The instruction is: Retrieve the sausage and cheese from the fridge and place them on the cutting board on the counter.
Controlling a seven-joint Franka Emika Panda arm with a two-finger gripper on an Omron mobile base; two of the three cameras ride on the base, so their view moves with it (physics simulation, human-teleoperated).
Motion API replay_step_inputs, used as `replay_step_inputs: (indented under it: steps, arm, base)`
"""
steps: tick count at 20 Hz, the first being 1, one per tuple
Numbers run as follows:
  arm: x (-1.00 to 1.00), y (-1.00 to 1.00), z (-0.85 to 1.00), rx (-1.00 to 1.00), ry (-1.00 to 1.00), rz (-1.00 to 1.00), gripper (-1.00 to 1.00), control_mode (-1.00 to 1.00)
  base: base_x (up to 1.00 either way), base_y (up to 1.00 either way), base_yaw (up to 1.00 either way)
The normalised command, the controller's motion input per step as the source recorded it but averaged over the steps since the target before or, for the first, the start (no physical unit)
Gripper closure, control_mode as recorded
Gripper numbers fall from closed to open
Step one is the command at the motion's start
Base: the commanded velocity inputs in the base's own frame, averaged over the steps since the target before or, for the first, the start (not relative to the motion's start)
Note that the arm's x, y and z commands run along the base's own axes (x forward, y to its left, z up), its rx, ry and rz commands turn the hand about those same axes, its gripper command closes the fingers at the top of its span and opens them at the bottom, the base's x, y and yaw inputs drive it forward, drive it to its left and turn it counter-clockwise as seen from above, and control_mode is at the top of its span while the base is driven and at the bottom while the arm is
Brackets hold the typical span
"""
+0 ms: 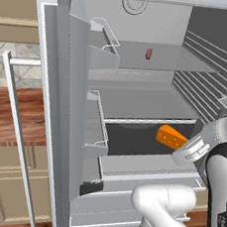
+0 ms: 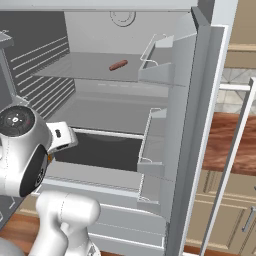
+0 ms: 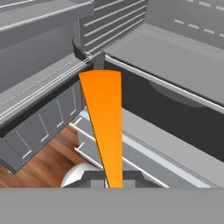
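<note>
The fridge (image 1: 146, 19) stands open in front of me, its grey shelves in full view. On the upper shelf lies the sausage (image 1: 149, 53) (image 2: 118, 65), small and reddish-brown. My gripper (image 3: 113, 180) is shut on the narrow end of the cheese (image 1: 170, 136) (image 3: 104, 113), an orange wedge. It holds the wedge in the air in front of the lower shelf and the dark drawer opening. The fingertips show on both sides of the cheese. The cutting board is out of view.
The left fridge door (image 1: 69, 105) with its wire-railed bins stands open beside the shelves, and the right door (image 2: 172, 125) does the same. The reddish counter (image 1: 10, 118) (image 2: 235, 145) over beige cabinets flanks the fridge. Wood floor (image 3: 48, 162) lies below the hand.
</note>
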Motion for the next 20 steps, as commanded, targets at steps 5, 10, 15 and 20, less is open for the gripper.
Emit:
replay_step_inputs:
  steps: [5, 10, 15, 20]
  arm:
    - [0.00, 0.00, 0.00, 0.00, 0.00, 0.00, 1.00, 1.00]
    - [0.00, 0.00, 0.00, 0.00, 0.00, 0.00, 1.00, 1.00]
    - [0.00, 0.00, 0.00, 0.00, 0.00, 0.00, 1.00, 1.00]
    - [0.00, 0.00, 0.00, 0.00, 0.00, 0.00, 1.00, 1.00]
  base:
    - [0.00, 0.00, 0.00]
    - [-0.40, 0.01, -0.01]
    - [-1.00, 0.00, -0.01]
    - [-1.00, 0.03, 0.00]
